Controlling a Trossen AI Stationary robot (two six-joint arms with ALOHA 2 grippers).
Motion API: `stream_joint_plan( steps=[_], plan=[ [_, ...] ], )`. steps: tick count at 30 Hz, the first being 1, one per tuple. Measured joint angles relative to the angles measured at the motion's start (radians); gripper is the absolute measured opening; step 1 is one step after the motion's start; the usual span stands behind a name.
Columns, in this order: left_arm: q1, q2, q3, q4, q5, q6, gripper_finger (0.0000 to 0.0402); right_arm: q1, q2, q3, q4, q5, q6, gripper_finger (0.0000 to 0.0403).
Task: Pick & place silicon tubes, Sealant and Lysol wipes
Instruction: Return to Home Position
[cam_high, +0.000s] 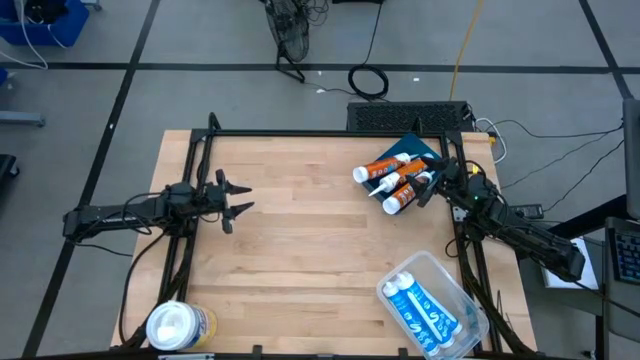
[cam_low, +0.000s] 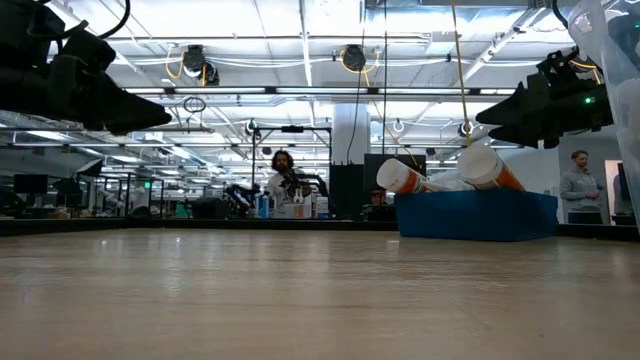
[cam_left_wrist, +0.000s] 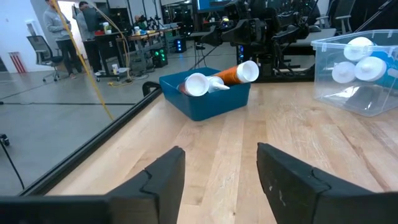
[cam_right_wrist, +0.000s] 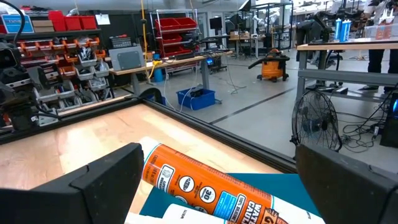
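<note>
**Both tools open, wipes well clear at the corner**

The left tool (cam_high: 237, 197) hangs over the left side of the worktop (cam_high: 300, 250), fingers spread and empty. The Lysol wipes (cam_high: 180, 326) stand upright with the white lid on top, at the worktop's lower left corner in the high view, well apart from that tool. The right tool (cam_high: 428, 188), also wide open and empty, hovers just beside the orange sealant tubes (cam_high: 392, 180) lying in the blue bin (cam_high: 412, 143). Blue tubes (cam_high: 420, 308) lie in the clear bin (cam_high: 475, 305).

Above the blue bin (cam_low: 476, 216) poke three orange sealant tubes (cam_low: 492, 170).
</note>
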Motion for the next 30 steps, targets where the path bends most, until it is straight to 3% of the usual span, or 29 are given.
stream_joint_plan(
  steps=[10, 30],
  plan=[
    [0.0, 0.0, 0.0, 0.0, 0.0, 0.0, 0.0216, 0.0, 0.0, 0.0, 0.0, 0.0, 0.0, 0.0393],
    [0.0, 0.0, 0.0, 0.0, 0.0, 0.0, 0.0191, 0.0, 0.0, 0.0, 0.0, 0.0, 0.0, 0.0393]
  ],
)
